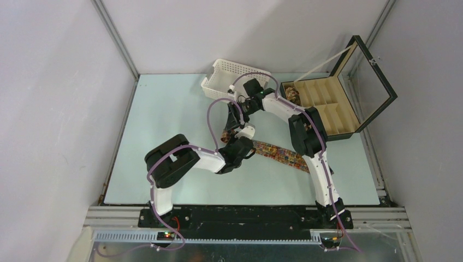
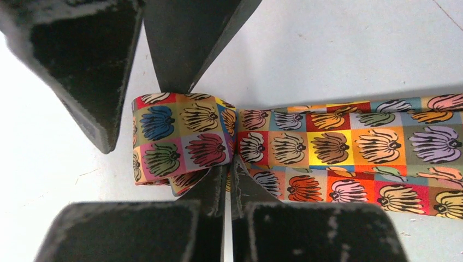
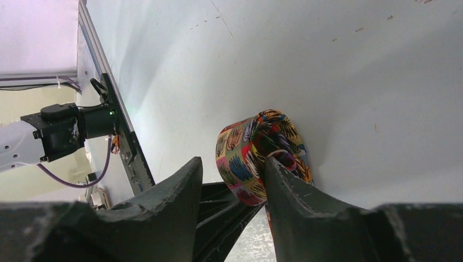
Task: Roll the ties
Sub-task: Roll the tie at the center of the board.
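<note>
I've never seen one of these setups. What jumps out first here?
A gaudy tie of coloured flower squares lies mid-table, its end curled into a coil where the left tool and right tool meet. At the far right stands an open black box with a glass lid, a white basket to its left.

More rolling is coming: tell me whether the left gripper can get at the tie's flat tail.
Probably yes: the left gripper pinches the tie beside the coil, and the tail lies bare alongside.
</note>
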You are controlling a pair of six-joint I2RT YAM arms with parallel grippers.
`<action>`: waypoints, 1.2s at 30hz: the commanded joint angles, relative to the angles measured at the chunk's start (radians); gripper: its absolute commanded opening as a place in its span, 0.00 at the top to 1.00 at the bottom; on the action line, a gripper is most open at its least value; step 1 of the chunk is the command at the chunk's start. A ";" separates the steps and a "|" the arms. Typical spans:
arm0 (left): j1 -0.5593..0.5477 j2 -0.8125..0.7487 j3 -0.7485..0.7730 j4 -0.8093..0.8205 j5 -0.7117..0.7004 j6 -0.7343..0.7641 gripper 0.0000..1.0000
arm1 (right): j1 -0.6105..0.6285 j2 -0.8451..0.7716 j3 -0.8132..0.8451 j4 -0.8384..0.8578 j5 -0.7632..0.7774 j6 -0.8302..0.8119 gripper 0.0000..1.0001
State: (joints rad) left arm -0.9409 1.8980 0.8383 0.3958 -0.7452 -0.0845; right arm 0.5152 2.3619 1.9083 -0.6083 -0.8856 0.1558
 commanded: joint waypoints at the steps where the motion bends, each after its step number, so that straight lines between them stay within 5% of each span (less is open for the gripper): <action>1: 0.017 -0.021 -0.020 -0.009 -0.019 0.025 1.00 | 0.010 0.002 0.026 -0.008 -0.024 -0.020 0.53; 4: 0.019 -0.022 -0.024 -0.008 -0.025 0.029 1.00 | 0.010 -0.001 0.024 -0.011 -0.019 -0.022 0.56; 9: 0.020 -0.026 -0.030 -0.005 -0.018 0.026 1.00 | 0.009 -0.024 0.017 -0.001 0.007 -0.021 0.42; 16: 0.020 -0.026 -0.025 -0.011 -0.011 0.026 1.00 | 0.008 -0.055 0.015 0.058 0.001 0.021 0.37; 36: 0.019 -0.025 -0.023 -0.014 0.001 0.026 1.00 | 0.027 -0.036 0.019 -0.014 -0.003 -0.036 0.55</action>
State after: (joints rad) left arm -0.9352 1.8977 0.8303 0.4065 -0.7483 -0.0696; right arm 0.5346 2.3619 1.9083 -0.6060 -0.8787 0.1371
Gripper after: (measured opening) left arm 0.009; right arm 0.455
